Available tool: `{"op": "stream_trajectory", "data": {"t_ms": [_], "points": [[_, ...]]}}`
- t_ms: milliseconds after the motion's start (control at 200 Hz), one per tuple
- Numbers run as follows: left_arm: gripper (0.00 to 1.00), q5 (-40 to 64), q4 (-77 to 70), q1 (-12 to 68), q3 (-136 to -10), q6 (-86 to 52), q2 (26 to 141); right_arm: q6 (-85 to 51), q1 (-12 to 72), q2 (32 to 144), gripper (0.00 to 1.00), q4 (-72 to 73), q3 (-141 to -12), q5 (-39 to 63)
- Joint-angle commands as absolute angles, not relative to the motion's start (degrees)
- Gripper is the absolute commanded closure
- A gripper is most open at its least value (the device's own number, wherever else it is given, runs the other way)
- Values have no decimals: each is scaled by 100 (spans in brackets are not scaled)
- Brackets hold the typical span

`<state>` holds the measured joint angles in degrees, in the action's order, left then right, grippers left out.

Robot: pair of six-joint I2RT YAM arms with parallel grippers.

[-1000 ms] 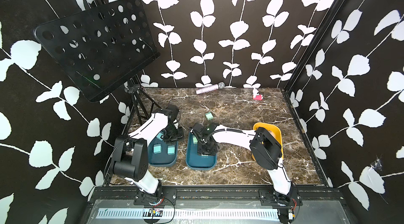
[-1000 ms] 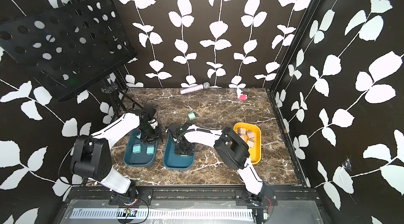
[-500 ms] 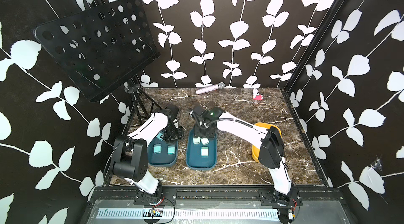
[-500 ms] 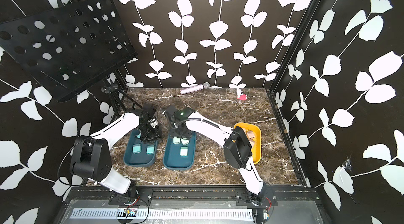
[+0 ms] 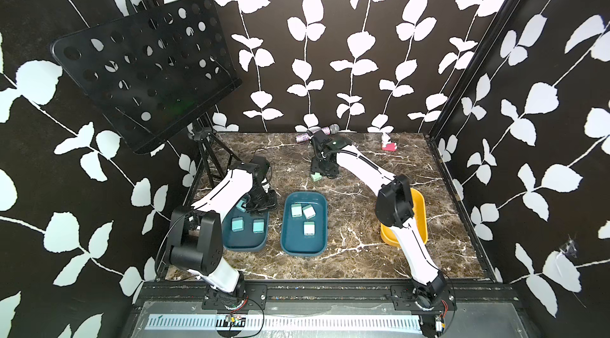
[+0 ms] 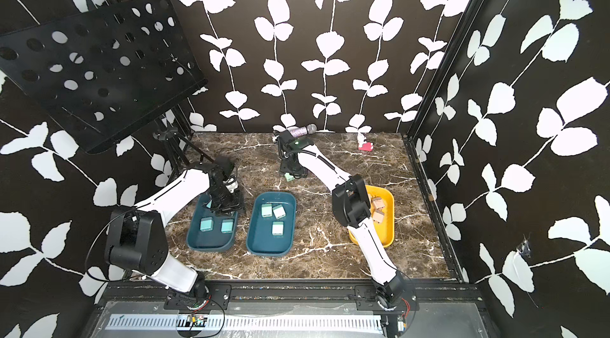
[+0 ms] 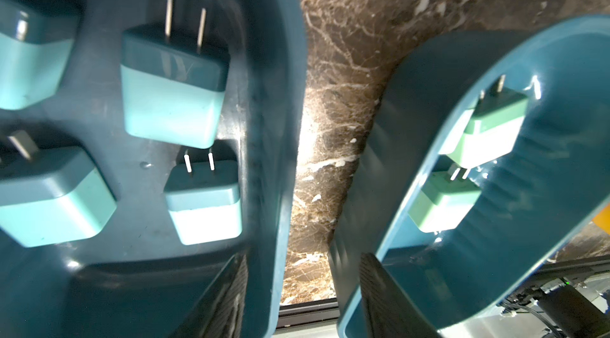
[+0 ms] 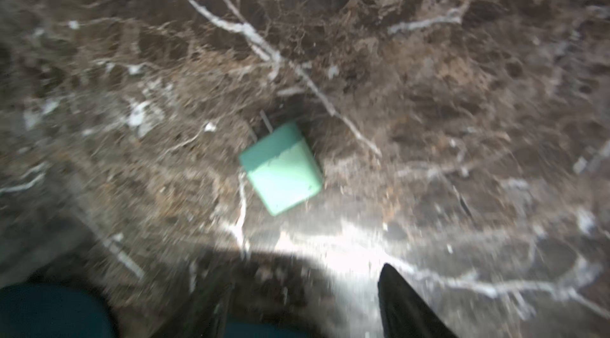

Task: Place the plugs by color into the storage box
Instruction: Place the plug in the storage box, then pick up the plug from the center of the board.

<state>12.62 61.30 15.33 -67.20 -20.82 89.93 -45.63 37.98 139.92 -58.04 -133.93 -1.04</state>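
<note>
Mint green, the last loose plug (image 8: 280, 168) lies on the bare marble (image 5: 363, 254), just above the middle of the floor in both top views and apart from every tray. The right gripper (image 8: 307, 282) has just swung up to it from the middle tray (image 5: 287, 242), where it hung a second ago. Its jaws stand apart with nothing between them. In the wrist view the plug sits just ahead of the fingertips, not yet bracketed.

The middle tray holds three mint plugs (image 5: 309, 228), so I judge the third drop done and this pick the last of the sort. The left tray (image 5: 244, 243) holds four turquoise plugs (image 7: 171, 88). The left gripper (image 7: 303, 255) hangs over that tray's upper end as it did a second ago, jaws apart and empty. At the right, the yellow tray (image 6: 388, 230) holds tan plugs (image 6: 378, 203); the arm hides part of it, so I cannot count them.

The marble is brown with white veins and shows glare under the wrist lights. At its upper edge lie a microphone (image 5: 318, 133) and a pink-red toy (image 5: 389, 145). Black walls (image 5: 544, 55) with white leaves close in the space, and a music stand (image 5: 145, 69) fills the upper left.
</note>
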Motion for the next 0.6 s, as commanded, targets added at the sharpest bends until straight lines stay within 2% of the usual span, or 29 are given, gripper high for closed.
{"op": "stream_trajectory", "data": {"t_ms": [0, 230, 595], "points": [[43, 1172, 6461, 1538, -6999, -1899, 8974, -4432, 3732, 14159, 31, -5684, -13737, -87], [43, 1193, 6559, 1538, -7114, -1908, 9026, -4983, 3582, 14380, 30, -4943, -13617, -31], [43, 1181, 6662, 1538, -7214, -1881, 9089, -5328, 3577, 14988, 31, -4689, -14036, -36]]}}
